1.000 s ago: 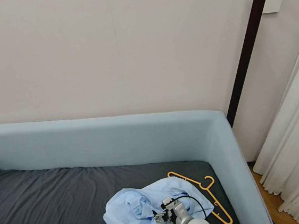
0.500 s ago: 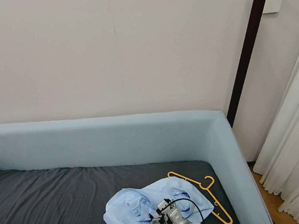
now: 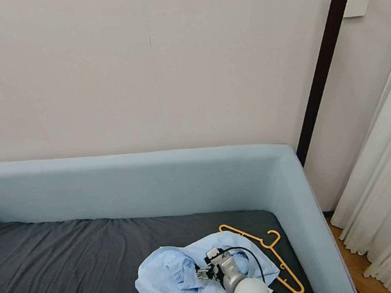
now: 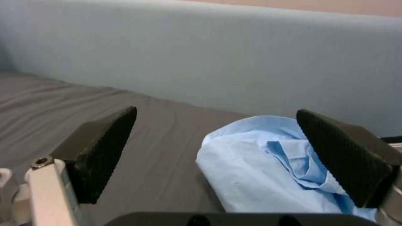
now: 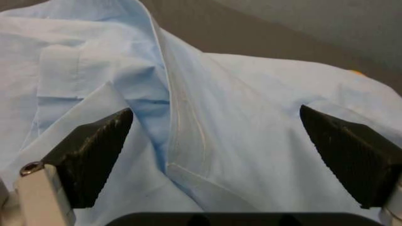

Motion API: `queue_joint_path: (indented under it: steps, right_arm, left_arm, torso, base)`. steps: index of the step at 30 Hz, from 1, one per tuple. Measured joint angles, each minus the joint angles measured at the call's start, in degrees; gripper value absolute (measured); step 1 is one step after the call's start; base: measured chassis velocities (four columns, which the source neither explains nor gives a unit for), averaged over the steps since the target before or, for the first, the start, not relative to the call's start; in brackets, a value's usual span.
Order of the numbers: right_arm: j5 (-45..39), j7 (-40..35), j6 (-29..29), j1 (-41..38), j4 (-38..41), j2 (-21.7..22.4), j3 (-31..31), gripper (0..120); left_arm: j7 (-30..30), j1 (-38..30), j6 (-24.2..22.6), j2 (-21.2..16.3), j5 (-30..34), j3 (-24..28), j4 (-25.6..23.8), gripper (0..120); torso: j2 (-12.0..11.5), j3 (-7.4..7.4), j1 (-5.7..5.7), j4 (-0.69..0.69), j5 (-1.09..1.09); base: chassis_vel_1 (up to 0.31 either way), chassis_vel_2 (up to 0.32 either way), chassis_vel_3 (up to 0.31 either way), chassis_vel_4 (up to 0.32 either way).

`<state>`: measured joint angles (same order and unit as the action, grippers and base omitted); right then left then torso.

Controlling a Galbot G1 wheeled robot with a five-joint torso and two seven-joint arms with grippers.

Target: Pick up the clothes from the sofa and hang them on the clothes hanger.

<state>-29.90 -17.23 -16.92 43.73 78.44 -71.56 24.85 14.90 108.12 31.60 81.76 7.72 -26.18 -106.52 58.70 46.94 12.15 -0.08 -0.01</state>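
The left gripper point(image 4: 217, 117) is hovering low over the sofa's point(image 3: 150, 183) dark seat, jaws spread wide, facing the crumpled blue shirt point(image 3: 169, 279) lying near the seat's right end. The right gripper point(image 3: 204, 272) is reaching down over the shirt's collar, jaws open. An orange hanger point(image 3: 241, 233) is lying just beside the shirt.

A crumpled light-blue shirt point(image 3: 171, 278) lies heaped on the dark seat of the pale-blue sofa point(image 3: 150, 183), near its right end. An orange hanger point(image 3: 241, 231) lies flat just beside it, toward the sofa's right arm.
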Motion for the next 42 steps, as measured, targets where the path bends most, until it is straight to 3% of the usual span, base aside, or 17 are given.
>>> queue_joint_path:
  steps: [12,18,27,29,31,36,39,40,42]
  right_arm:
    - [1.6,-5.8,-1.9,0.5,-4.3,-2.9,0.1,100]
    - [0.1,-10.1,-6.0,2.1,-1.2,-2.7,1.7,79]
    - [0.9,-11.0,-6.0,2.9,-1.5,-2.6,1.5,49]
    - [1.2,-11.1,-5.8,2.9,-1.5,-2.4,1.4,37]
    - [1.3,-11.1,-5.7,2.9,-1.5,-2.2,1.4,34]
    - [1.5,-11.0,-5.2,2.8,-1.3,-1.5,1.5,12]
    - [1.5,-11.0,-5.2,2.8,-1.0,-1.3,1.5,8]
    - [1.6,-11.0,-5.2,3.1,0.1,-0.6,1.6,0]
    - [1.8,-10.9,-5.2,3.7,1.9,0.7,1.9,0]
  left_arm:
    - [0.0,-0.5,0.0,0.0,0.4,0.4,0.5,100]
    - [0.2,-1.0,-0.1,-0.4,0.6,0.2,0.5,100]
    - [0.2,-0.7,0.0,-0.4,0.8,0.3,0.1,100]
    - [0.2,-0.7,0.1,-0.2,0.8,0.5,0.0,100]
    - [0.1,-0.8,0.1,-0.2,0.8,0.5,0.0,100]
    - [0.1,-0.7,0.1,-0.4,0.8,0.4,-0.3,100]
    - [0.1,-0.7,0.1,-0.4,0.8,0.4,-0.3,100]
    - [0.1,-0.7,0.1,-0.4,0.8,0.3,-0.3,100]
    - [0.1,-0.7,0.1,-0.7,0.8,0.3,-0.4,100]
  torso:
    - [0.0,0.0,0.0,0.0,0.0]
    - [0.0,0.0,0.0,-0.01,0.0]
    - [0.0,0.0,0.0,0.0,0.0]
    - [0.0,0.0,0.0,0.0,0.0]
    - [0.0,0.0,0.0,0.0,0.0]
    - [0.0,0.0,0.0,-0.01,0.0]
    - [0.0,0.0,0.0,0.0,0.0]
    - [0.0,0.0,0.0,0.0,0.0]
    - [0.0,0.0,0.0,0.0,0.0]
  base:
    - [0.0,0.0,0.0,0.0]
    - [0.0,0.0,0.0,0.0]
    - [0.0,0.0,0.0,0.0]
    - [0.0,0.0,0.0,0.0]
    - [0.0,0.0,0.0,0.0]
    - [0.0,0.0,0.0,0.0]
    - [0.0,0.0,0.0,0.0]
    - [0.0,0.0,0.0,0.0]
    - [0.0,0.0,0.0,0.0]
